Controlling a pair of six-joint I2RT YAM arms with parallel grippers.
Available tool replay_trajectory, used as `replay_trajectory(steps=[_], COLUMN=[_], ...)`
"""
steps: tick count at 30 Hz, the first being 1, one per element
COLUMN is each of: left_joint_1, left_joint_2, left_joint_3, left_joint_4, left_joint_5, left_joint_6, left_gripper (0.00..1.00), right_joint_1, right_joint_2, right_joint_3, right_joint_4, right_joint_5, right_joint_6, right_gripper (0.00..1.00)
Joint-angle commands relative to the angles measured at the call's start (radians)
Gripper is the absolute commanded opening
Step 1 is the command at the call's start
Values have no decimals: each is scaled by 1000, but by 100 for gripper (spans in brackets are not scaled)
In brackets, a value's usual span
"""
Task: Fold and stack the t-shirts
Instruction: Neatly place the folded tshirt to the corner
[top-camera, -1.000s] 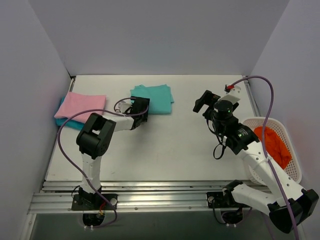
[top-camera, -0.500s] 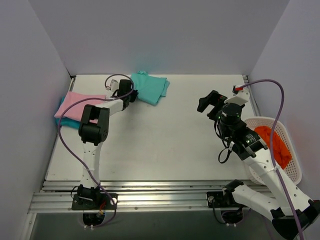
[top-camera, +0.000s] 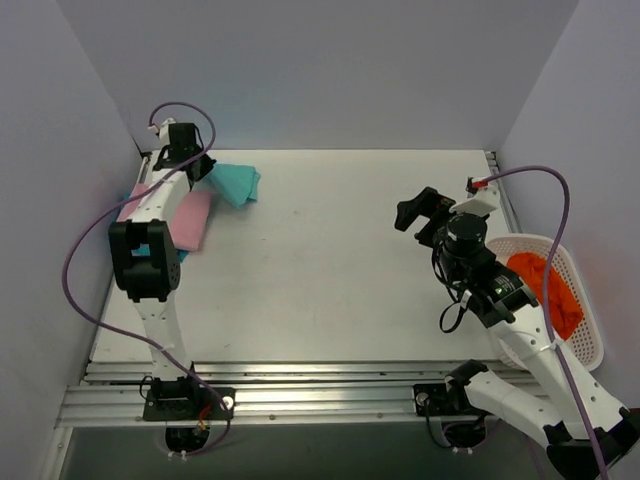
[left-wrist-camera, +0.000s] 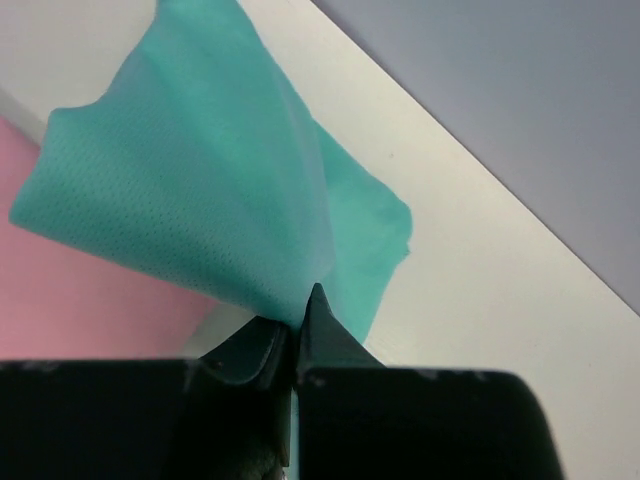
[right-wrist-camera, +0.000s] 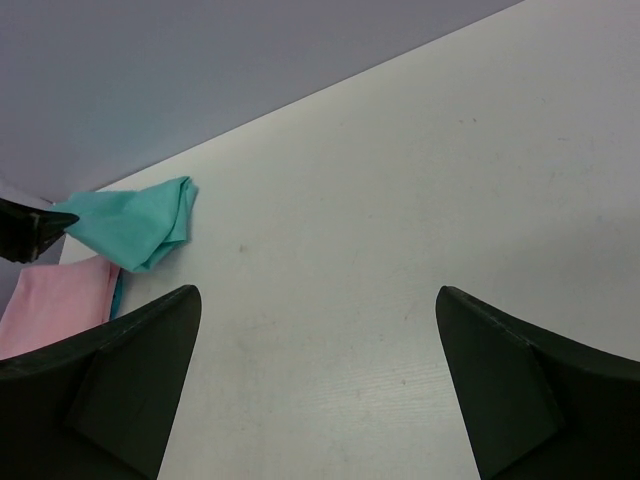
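Lifted shirt (top-camera: 235, 182) far-left, overlapping folded shirt (top-camera: 190, 218); basket (top-camera: 590, 322) right of table (top-camera: 330, 260).

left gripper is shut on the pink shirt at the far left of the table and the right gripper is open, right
Not the pink shirt: the left gripper is shut on the mint-teal shirt, as the left wrist view shows. The pink shirt lies free beside it. The rest stands: far left of the table, right gripper open.
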Motion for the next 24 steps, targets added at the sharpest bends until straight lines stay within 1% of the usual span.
replay_trajectory(steps=[1,5,9,12,13,15,16,17,18,19,20,24], left_joint_1=[69,126,202,253,262,293,305,331,346,360,374,451], left_joint_2=[-153,-246,-331,-411,-431,-477,-489,-508,-514,-519,-522,-539], left_joint_3=[-32,-73,-180,-289,-347,-398,-452,-478,-505,-532,-582,-697], left_joint_4=[-43,-75,-68,-56,-59,-88,-97,-106,-120,-125,-126,-65], left_joint_5=[4,-21,0,17,5,-19,-30,-32,-26,-20,-12,69], left_joint_6=[127,161,166,133,109,86,66,54,43,17,6,-32], left_gripper=[2,2,2,2,2,2,7,22,80,94,94,94], right_joint_1=[-8,-6,-5,-3,-3,-5,-5,-3,-3,-5,-3,-3], right_joint_2=[1,26,44,53,58,60,57,55,54,47,44,38], right_joint_3=[-12,-23,-34,-34,-28,-26,-23,-22,-22,-23,-23,-17], right_joint_4=[49,75,89,87,89,83,81,73,72,70,69,58], right_joint_5=[-31,-68,-97,-100,-95,-92,-88,-85,-82,-80,-78,-92], right_joint_6=[9,21,26,21,23,18,17,15,15,15,14,17], right_gripper=[100,100,100,100,100,100,100,100,100,100,100,100])
